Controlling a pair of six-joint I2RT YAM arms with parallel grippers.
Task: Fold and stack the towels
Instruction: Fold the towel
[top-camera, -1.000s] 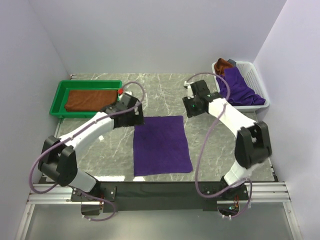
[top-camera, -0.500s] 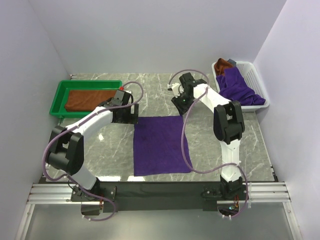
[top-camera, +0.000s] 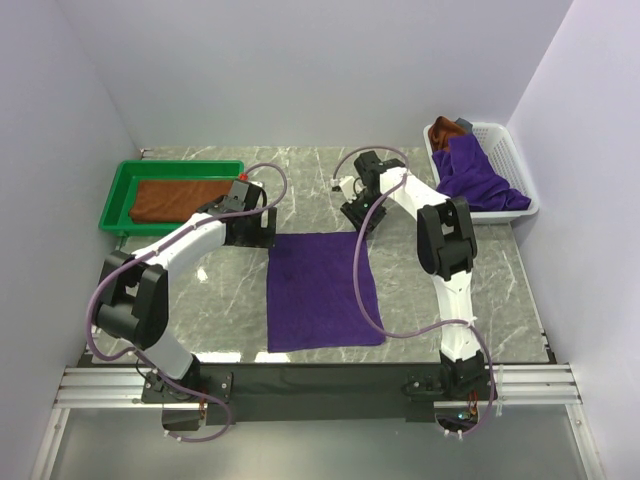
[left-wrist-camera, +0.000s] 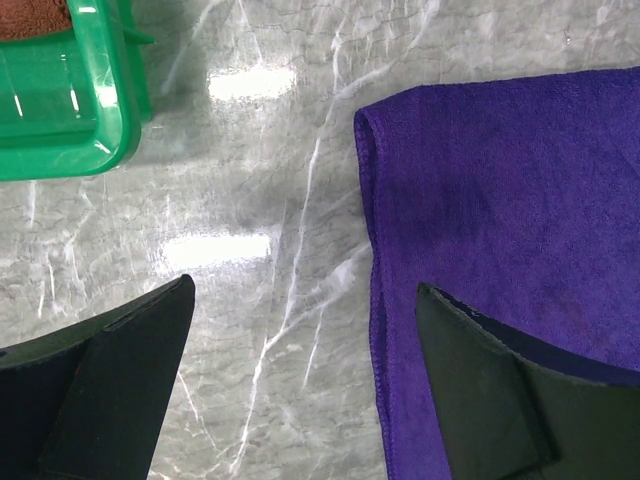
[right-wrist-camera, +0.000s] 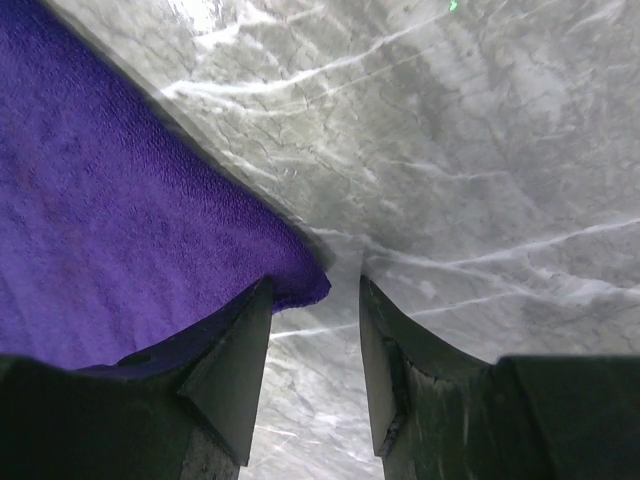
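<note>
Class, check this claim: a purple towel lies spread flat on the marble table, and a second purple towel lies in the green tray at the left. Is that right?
Not quite. The towel in the green tray is rust-brown, not purple, as the top external view shows. The purple towel does lie spread flat on the marble table.

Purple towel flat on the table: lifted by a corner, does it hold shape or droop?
Probably droops: the purple towel lies limp and flat on the table, its hemmed edge curling softly in the left wrist view. The plush pile should resist slipping when pinched. Pushed, it would likely bunch rather than slide.
</note>
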